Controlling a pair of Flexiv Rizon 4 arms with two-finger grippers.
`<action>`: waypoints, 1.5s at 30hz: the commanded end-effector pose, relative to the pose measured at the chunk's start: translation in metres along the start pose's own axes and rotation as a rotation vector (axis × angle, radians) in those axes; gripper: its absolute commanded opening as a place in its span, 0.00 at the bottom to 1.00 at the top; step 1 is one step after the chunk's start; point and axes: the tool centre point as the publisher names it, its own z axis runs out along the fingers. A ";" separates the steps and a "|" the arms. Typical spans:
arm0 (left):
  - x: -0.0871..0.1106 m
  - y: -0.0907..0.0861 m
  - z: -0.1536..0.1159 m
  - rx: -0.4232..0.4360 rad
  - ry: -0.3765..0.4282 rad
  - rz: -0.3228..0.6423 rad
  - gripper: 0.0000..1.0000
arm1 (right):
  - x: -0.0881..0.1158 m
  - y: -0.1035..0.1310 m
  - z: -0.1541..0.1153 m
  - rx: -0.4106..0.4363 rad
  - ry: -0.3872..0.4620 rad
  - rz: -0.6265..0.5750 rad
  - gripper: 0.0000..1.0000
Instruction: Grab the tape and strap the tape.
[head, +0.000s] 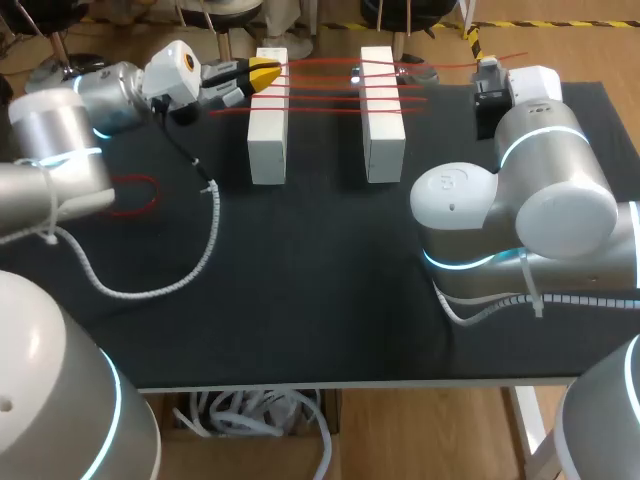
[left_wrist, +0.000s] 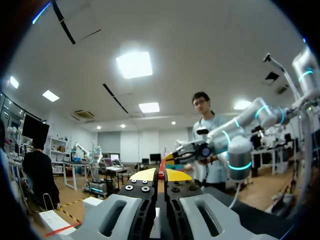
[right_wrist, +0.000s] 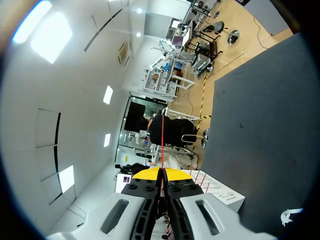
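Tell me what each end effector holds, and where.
Left end effector pinches a red tape near one end; right end effector pinches red tape too, hold spot unclear.

held tape: thin red strip, pulled taut over two white blocks, ends pinched in my left gripper and right gripper.
strapped tapes: several red strips, parallel across both blocks.
spare tape: red loop, lying flat, well apart from the blocks.

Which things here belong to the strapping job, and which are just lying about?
Job: red tapes laid across two white blocks; left gripper and right gripper, each shut on one.
Lying about: red loop on the black table, apart from the blocks.
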 end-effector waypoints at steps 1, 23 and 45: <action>0.010 -0.019 0.000 -0.794 -0.079 -0.047 0.00 | 0.002 0.002 -0.001 0.004 -0.006 -0.001 0.00; -0.016 -0.002 0.043 -1.710 0.269 0.110 0.00 | 0.002 0.002 -0.001 0.004 -0.006 -0.001 0.00; -0.014 0.019 0.064 -1.705 0.306 0.014 0.00 | 0.002 0.002 -0.001 0.004 -0.006 -0.001 0.00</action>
